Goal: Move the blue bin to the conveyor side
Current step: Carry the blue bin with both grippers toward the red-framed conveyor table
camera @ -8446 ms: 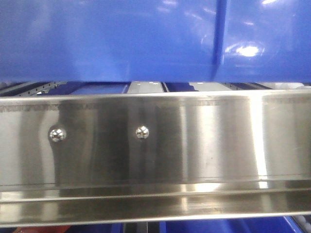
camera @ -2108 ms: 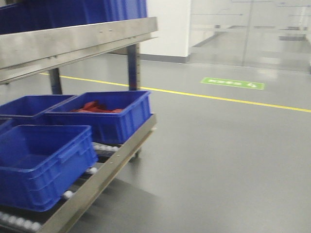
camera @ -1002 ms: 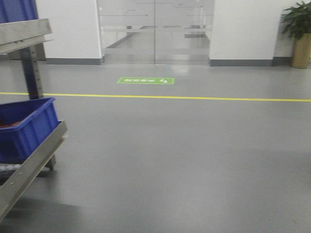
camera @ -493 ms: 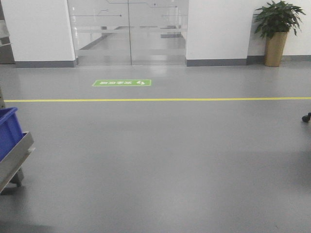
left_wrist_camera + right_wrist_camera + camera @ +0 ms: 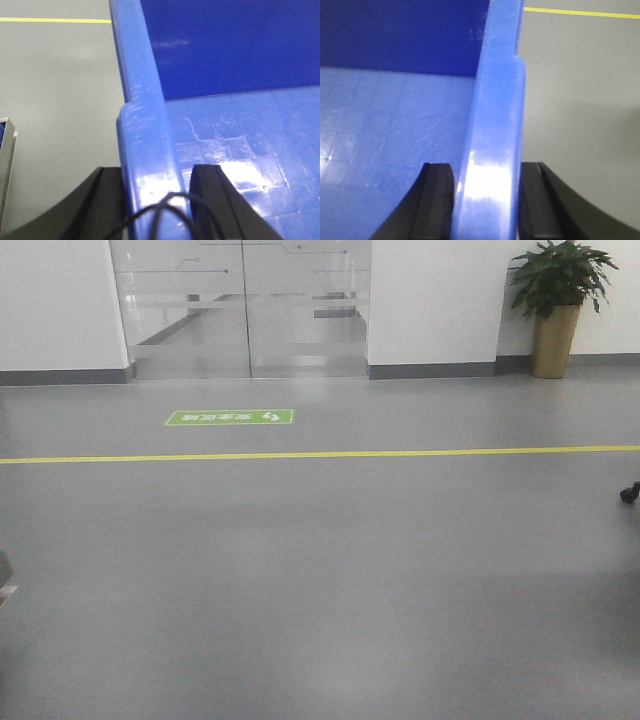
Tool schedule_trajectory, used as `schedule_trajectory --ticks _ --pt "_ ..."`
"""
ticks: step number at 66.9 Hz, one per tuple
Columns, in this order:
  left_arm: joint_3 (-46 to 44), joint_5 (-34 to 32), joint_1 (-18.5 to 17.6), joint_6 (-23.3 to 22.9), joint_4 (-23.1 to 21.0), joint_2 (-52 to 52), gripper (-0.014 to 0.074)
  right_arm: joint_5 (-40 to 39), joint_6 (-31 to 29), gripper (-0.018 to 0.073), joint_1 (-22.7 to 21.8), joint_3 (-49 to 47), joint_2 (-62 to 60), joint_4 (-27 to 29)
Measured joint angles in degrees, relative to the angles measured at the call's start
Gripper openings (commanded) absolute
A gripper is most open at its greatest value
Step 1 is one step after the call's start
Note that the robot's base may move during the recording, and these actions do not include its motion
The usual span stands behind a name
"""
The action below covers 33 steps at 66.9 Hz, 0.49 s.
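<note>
Blue bin (image 5: 147,125), held above the grey floor (image 5: 320,580): the left gripper (image 5: 157,187) and right gripper (image 5: 486,187) each clench an opposite side rim. Stiff, glossy plastic with its visible interior bare, so probably light but slippery; the thick rim band offers the surest hold. No conveyor in view

The left gripper (image 5: 156,186) is gripping the left wall of the bin (image 5: 145,115), one finger sitting outside over the floor (image 5: 60,90) and the other inside the bin. The right gripper (image 5: 487,182) is clamping the opposite wall the same way. Ahead, a floor line (image 5: 320,453) is running from left to right, with a floor sign (image 5: 230,417) lying just behind it on the left, glass doors (image 5: 240,310) standing behind the sign, and a potted plant (image 5: 556,305) standing far right against the wall (image 5: 430,300).
</note>
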Motion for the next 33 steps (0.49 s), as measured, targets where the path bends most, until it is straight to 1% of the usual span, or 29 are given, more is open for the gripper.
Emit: schedule_trajectory --ticks 33 --pt "0.0 0.0 0.0 0.0 0.0 0.0 0.0 0.0 0.0 -0.0081 0.0 0.0 0.0 0.0"
